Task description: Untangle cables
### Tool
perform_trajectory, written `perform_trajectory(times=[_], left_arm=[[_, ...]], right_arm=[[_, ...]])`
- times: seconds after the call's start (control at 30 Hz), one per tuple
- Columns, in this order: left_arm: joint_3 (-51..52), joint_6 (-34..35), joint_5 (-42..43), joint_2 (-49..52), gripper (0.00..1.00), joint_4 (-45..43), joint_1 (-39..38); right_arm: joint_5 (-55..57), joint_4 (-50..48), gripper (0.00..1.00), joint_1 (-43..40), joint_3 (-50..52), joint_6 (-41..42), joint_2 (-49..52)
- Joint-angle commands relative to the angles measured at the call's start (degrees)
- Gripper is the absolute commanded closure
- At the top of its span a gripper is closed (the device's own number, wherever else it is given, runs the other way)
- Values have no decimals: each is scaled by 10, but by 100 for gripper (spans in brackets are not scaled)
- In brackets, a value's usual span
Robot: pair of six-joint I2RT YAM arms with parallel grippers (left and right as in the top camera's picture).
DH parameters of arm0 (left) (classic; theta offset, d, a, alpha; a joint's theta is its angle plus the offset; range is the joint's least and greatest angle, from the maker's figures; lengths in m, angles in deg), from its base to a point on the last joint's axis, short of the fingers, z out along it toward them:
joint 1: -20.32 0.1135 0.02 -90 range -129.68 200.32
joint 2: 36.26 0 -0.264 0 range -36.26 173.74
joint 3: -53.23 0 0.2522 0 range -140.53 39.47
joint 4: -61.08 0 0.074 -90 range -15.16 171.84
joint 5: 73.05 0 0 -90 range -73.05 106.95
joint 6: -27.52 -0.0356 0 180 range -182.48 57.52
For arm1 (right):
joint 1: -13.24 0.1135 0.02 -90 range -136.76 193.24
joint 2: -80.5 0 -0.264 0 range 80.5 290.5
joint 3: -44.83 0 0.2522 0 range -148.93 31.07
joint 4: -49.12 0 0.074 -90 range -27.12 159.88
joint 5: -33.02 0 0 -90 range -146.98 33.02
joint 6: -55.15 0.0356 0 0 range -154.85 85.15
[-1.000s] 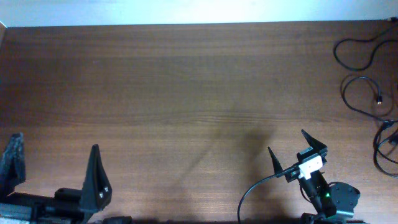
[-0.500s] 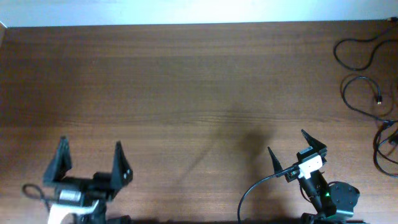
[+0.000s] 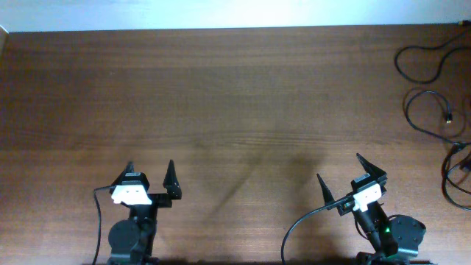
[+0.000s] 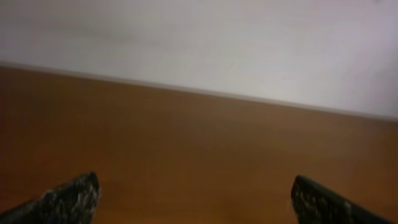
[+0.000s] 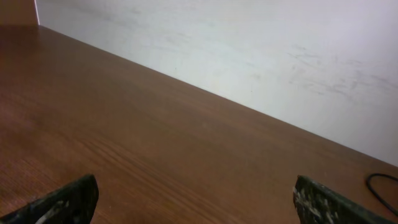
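While cables (image 3: 405, 107) sprawl, left end effector (image 3: 151, 168) seemingly gapes.

I see the table (image 3: 235, 88) as dark brown wood, smooth, fine-grained, faintly glossy. The cables (image 3: 406, 109) look matt black plastic. On the left gripper (image 3: 150, 168) and right gripper (image 3: 338, 166), the fingers (image 4: 68, 199) look black, rough, speckled.

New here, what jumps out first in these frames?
The black cables sprawl in loose loops along the right edge of the table, some running out of frame. The left hand and right hand both sit open and empty at the near edge, well away from them. Everything between is bare brown wood.
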Motion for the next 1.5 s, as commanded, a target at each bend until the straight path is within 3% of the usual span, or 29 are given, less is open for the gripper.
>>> perform_trajectory(times=[0.0, 0.1, 0.37, 0.47, 0.93, 1.0, 1.2, 1.3, 1.47], left_arm=[[1, -72, -27, -3, 1, 12, 34], [1, -154, -27, -3, 1, 13, 38], [1, -153, -23, -3, 1, 13, 38], [1, -96, -24, -3, 1, 13, 38], [1, -97, -25, -2, 1, 12, 38], [1, -97, -25, -2, 1, 12, 38], [1, -97, -25, -2, 1, 12, 38], [1, -97, -25, -2, 1, 12, 38], [1, -97, -25, -2, 1, 12, 38]], right_arm=[[5, 1, 1, -2, 4, 5, -3], [5, 1, 1, -2, 4, 5, -3], [5, 1, 1, -2, 4, 5, -3], [5, 1, 1, -2, 4, 5, -3], [5, 1, 1, 23, 4, 4, -9], [71, -4, 1, 96, 4, 4, -17], [202, 1, 1, 141, 4, 6, -17], [365, 15, 1, 148, 4, 207, -17], [376, 18, 1, 111, 4, 199, -17]])
